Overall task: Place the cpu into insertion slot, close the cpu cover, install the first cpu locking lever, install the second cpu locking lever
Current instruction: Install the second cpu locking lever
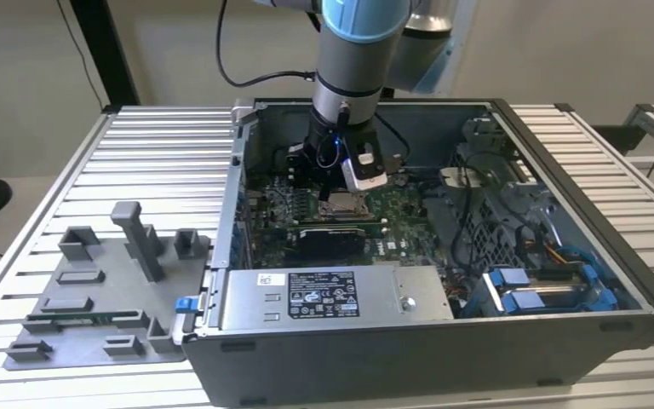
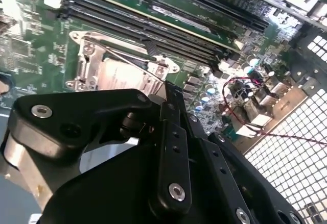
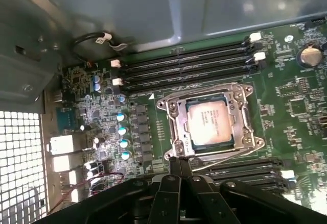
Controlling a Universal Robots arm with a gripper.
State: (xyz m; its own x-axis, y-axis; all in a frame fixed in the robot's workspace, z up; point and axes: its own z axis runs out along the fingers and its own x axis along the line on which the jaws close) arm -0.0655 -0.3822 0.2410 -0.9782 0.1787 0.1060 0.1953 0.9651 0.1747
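Your gripper (image 3: 180, 164) has its black fingers pressed together, holding nothing. Just beyond its tips the flat silvery-tan cpu (image 3: 211, 122) sits framed by the thin metal cpu cover (image 3: 244, 117).

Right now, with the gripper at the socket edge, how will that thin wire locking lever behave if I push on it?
The locking lever looks like a thin bent metal rod, so it will probably flex and spring back rather than stay put. Its smooth round surface may slip off the gripper. It lies across the cpu cover over the cpu, so a sideways push could scrape the frame.
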